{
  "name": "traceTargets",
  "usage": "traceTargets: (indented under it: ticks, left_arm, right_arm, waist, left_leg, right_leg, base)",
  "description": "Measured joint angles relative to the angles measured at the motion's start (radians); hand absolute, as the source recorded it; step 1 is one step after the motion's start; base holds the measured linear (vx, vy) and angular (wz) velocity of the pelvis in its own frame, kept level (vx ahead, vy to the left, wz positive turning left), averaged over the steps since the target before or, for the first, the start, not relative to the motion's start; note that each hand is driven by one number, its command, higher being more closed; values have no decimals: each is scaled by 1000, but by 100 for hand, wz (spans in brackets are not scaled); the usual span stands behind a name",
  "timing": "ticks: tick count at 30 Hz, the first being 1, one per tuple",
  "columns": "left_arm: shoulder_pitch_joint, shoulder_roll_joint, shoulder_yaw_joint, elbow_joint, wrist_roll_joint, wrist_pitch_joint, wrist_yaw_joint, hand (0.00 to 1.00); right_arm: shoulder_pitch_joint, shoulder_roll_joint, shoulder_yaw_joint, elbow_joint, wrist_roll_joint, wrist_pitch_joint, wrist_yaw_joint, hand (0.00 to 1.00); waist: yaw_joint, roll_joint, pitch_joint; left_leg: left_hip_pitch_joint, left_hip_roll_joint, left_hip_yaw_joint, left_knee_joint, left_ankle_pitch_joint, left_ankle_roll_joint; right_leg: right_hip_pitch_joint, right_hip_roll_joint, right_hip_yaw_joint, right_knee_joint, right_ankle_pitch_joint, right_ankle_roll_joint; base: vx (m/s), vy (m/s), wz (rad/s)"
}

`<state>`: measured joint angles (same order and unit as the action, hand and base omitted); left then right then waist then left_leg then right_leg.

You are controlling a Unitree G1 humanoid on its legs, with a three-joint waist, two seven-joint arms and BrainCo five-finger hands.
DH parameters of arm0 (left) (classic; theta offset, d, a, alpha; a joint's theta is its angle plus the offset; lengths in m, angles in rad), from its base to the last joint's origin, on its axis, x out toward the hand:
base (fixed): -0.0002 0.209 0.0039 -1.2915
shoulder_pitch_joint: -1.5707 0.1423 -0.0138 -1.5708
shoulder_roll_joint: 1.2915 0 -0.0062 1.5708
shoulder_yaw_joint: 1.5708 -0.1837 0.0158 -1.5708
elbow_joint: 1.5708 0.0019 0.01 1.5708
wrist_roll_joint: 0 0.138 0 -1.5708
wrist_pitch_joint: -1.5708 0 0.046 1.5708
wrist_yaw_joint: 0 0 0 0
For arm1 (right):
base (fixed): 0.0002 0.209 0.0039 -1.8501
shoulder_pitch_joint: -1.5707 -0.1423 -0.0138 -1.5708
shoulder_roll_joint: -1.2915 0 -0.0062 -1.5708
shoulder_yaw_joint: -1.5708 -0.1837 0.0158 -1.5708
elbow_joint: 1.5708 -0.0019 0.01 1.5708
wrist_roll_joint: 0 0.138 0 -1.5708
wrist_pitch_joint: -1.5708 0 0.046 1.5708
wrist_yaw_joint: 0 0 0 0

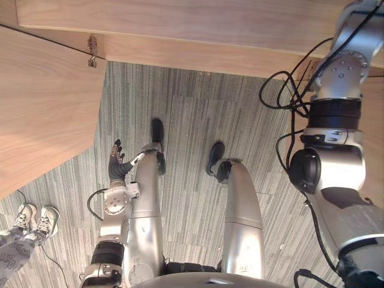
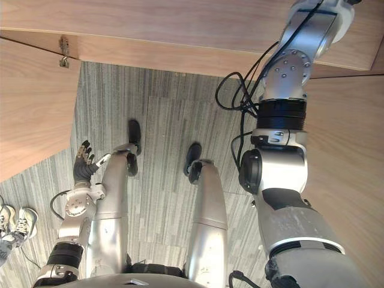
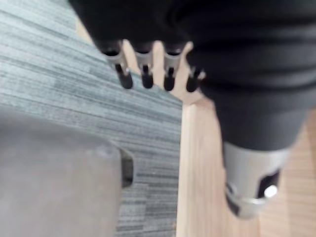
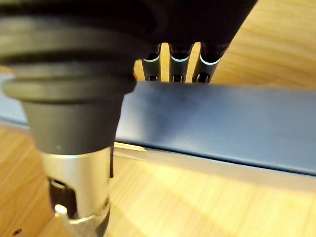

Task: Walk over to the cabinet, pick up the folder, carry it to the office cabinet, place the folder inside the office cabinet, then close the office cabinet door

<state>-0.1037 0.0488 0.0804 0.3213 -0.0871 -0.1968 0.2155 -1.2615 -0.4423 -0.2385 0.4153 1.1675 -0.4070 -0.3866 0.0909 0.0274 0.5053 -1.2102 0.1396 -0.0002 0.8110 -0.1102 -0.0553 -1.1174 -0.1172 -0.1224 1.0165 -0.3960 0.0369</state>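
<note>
My right robot hand [image 4: 74, 54] is set against the folder [image 4: 222, 123], a flat blue-grey slab lying on the pale wood of the cabinet [image 4: 207, 207]. The folder's long edge runs straight across in front of the robot hand, and the far part of the hand passes out of sight behind that edge, so I cannot tell whether it has closed on the folder or is only resting there. That is my main worry. If I lift now on a grip that isn't made, I expect the folder to stay put or skid away from the robot hand across the smooth wood.

Even with a good hold, it looks as though only one edge would be taken. A thin folder held that way may sag, fall open or twist out once it leaves the wood.

My left robot hand [image 1: 118, 162] hangs low, well apart from the folder, relaxed and holding nothing, with only the carpet floor [image 1: 192, 114] beyond it. It is in no position to catch a slip.

A wooden panel [image 1: 42, 108] stands close on the outer side of the left robot hand, and a person's shoes [image 1: 36, 219] are on the carpet behind it. Turning away carelessly could clip either.
</note>
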Motion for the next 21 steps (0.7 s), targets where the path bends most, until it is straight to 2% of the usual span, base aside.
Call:
traceTargets:
  ticks: [12,21]
  left_arm:
    - [0,7,-5,-8,-12,2,-1,0]
    - [0,8,-5,-15,-19,20,-1,0]
  right_arm:
    - [0,-1,-1,-5,6,-9,-5,0]
    - [55,-1,1,-6,6,5,3,0]
  waist:
    - [-1,0,-1]
    - [-1,0,-2]
  left_leg:
    - [-2,0,0,9,1,1]
    - [-2,5,2,19,1,2]
  right_leg:
    - [-4,0,2,12,1,-2]
    - [-4,2,3,15,5,-9]
  base:
    - [0,0,0]
    - [-1,2,-1]
